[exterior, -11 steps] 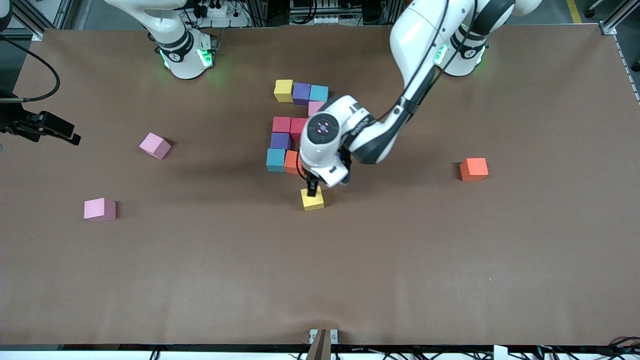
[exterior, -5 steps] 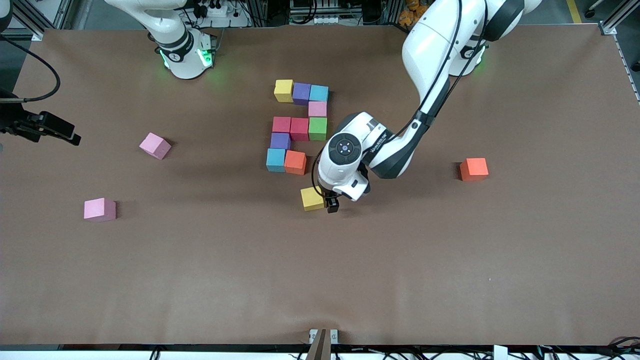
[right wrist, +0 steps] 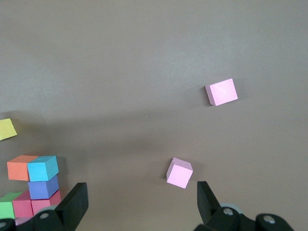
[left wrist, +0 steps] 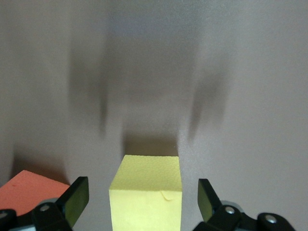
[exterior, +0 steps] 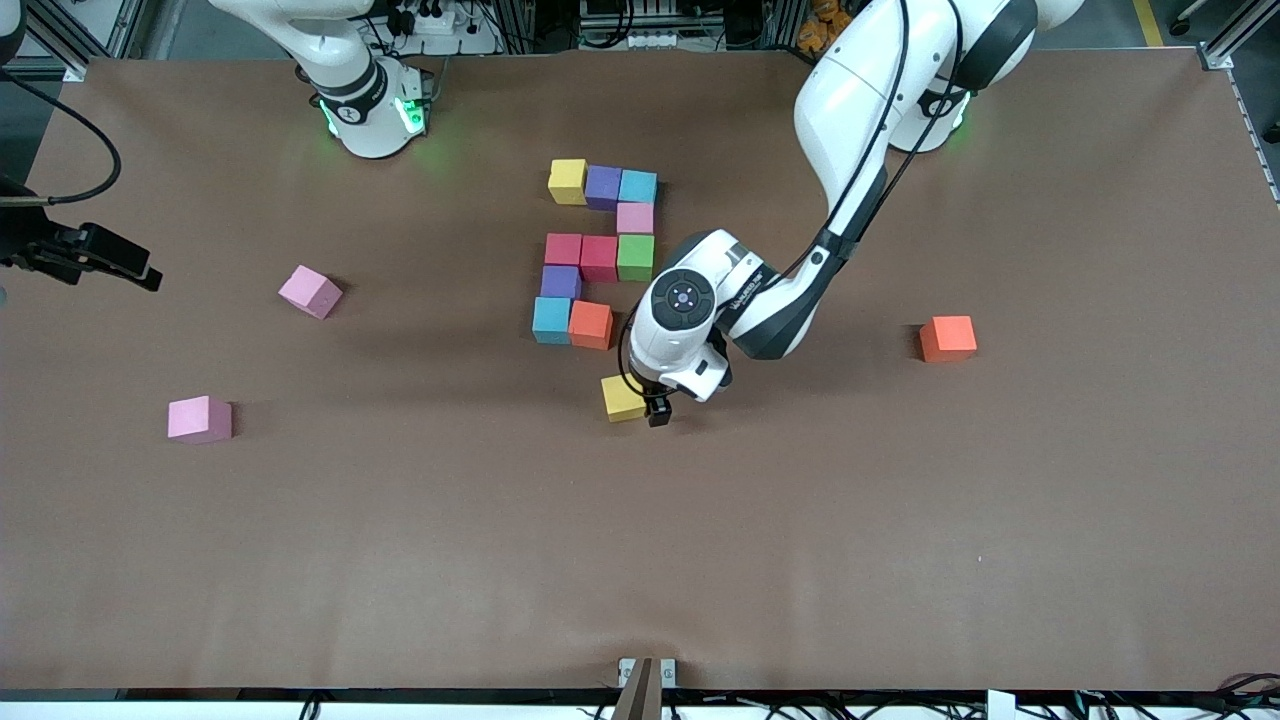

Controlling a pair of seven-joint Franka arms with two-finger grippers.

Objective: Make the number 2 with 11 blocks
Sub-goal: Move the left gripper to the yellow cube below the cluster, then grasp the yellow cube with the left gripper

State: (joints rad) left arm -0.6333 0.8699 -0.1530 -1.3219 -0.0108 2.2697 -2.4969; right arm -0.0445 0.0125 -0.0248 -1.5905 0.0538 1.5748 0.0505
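Ten blocks lie together as a partial number 2 [exterior: 599, 257] at the table's middle, from a yellow one [exterior: 567, 181] near the robots to an orange one [exterior: 590, 324] nearest the front camera. A loose yellow block [exterior: 622, 397] lies just nearer the camera than that orange block [left wrist: 29, 190]. My left gripper [exterior: 648, 402] is low at this yellow block [left wrist: 149, 173]. It is open, and the block sits between the fingers [left wrist: 77, 197] with a gap on each side. My right gripper [right wrist: 142, 202] hangs open and empty high over the table. It is at the left edge of the front view.
Two pink blocks [exterior: 310, 291] [exterior: 199, 418] lie toward the right arm's end of the table. An orange block [exterior: 947, 338] lies toward the left arm's end. My black right gripper juts in over the table edge at the right arm's end.
My left hand swung from over the digit's lower part toward the left arm's end, uncovering the green block, then edged back around the loose yellow block. Its fingers stayed open.
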